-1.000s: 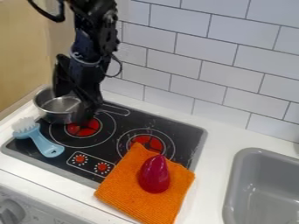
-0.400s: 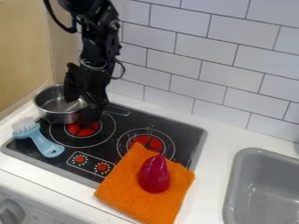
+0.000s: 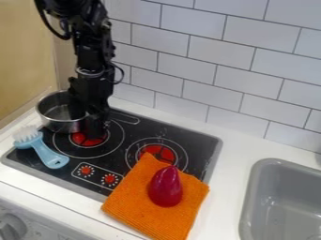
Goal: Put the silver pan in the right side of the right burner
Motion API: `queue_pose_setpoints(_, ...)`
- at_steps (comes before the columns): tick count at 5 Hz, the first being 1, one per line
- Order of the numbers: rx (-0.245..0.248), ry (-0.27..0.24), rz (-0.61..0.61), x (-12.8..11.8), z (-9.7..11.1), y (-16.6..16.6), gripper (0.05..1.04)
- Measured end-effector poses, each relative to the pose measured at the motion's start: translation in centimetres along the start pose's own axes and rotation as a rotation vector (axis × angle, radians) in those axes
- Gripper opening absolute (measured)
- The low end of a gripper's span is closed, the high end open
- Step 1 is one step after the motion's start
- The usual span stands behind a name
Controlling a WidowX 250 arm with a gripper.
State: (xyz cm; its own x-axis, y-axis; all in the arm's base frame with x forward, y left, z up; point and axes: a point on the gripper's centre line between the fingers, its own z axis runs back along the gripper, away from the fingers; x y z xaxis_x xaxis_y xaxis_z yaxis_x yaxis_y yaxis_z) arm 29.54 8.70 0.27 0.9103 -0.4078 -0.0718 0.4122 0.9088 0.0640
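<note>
My gripper (image 3: 87, 117) hangs upright at the right wall of the silver pan (image 3: 53, 123), hiding part of its rim. The pan stands level at the stove's back left corner, just behind and left of the left burner (image 3: 80, 139), whose red centre shows below the gripper. To the right, the right burner (image 3: 164, 152) has a red centre too, and an orange cloth covers its front part.
The orange cloth (image 3: 128, 199) carries a dark red, pointed object (image 3: 165, 187). A light blue brush (image 3: 47, 152) lies at the stove's left edge, in front of the pan. A grey sink (image 3: 285, 201) is at the right, and a tiled wall (image 3: 207, 70) runs behind.
The gripper first shifted a little right, then back left and lower against the pan's right wall, and it now hangs straighter. The pan has not visibly moved.
</note>
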Motion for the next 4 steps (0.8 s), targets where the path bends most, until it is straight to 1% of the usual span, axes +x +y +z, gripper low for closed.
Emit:
queue_pose_setpoints(2, 0.001, -0.018, -0.029, 0.13, -0.03, 0.01, 0.351)
queue_pose_setpoints(3, 0.002, -0.020, -0.032, -0.14, 0.18, -0.18, 0.143)
queue_pose_setpoints(4, 0.011, -0.029, -0.037, -0.32, 0.45, -0.23, 0.071)
